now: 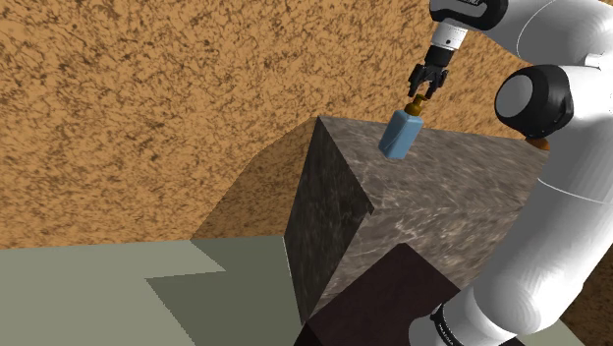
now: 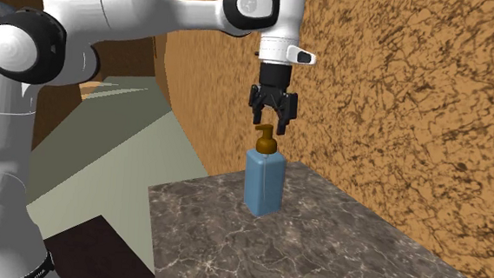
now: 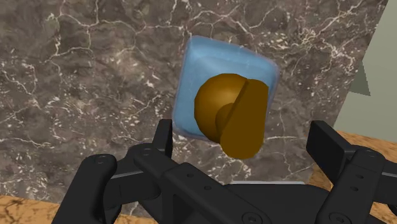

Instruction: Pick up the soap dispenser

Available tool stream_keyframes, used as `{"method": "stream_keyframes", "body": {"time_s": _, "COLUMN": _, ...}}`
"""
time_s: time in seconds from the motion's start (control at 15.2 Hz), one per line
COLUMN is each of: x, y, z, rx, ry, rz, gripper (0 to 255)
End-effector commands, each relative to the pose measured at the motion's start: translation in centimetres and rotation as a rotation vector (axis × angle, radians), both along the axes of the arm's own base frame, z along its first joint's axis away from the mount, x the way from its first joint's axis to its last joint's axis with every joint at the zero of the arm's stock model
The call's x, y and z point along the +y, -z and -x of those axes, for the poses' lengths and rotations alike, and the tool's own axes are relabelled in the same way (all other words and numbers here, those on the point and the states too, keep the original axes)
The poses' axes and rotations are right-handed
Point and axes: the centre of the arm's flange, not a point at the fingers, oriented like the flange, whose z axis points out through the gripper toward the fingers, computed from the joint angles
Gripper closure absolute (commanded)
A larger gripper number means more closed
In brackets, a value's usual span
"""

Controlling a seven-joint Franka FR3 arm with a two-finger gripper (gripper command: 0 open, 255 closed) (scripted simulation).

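Soap dispenser (image 2: 263,182), blue body, brown pump (image 2: 264,142): stands upright on dark marbled counter (image 2: 344,252) near an edge, long axis vertical, directly below black gripper (image 2: 272,125), fingers apart, just clear of pump.

Dark marble block (image 1: 442,197) against mottled brown wall (image 1: 147,98); grey-green floor (image 1: 98,295).
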Motion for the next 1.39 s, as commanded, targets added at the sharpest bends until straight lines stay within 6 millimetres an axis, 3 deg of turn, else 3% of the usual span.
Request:
{"method": "stream_keyframes", "body": {"time_s": 0.0, "x": -0.1, "y": 0.8, "z": 0.0, "rx": 0.000, "ry": 0.000, "rz": 0.000, "gripper": 0}}
{"method": "stream_keyframes", "body": {"time_s": 0.07, "x": -0.1, "y": 0.8, "z": 0.0, "rx": 0.000, "ry": 0.000, "rz": 0.000, "gripper": 0}}
{"method": "stream_keyframes", "body": {"time_s": 0.13, "x": -0.1, "y": 0.8, "z": 0.0, "rx": 0.000, "ry": 0.000, "rz": 0.000, "gripper": 255}}
{"method": "stream_keyframes", "body": {"time_s": 0.73, "x": -0.1, "y": 0.8, "z": 0.0, "rx": 0.000, "ry": 0.000, "rz": 0.000, "gripper": 255}}
{"method": "stream_keyframes", "body": {"time_s": 1.32, "x": -0.1, "y": -4.0, "z": 0.0, "rx": 0.000, "ry": 0.000, "rz": 0.000, "gripper": 255}}
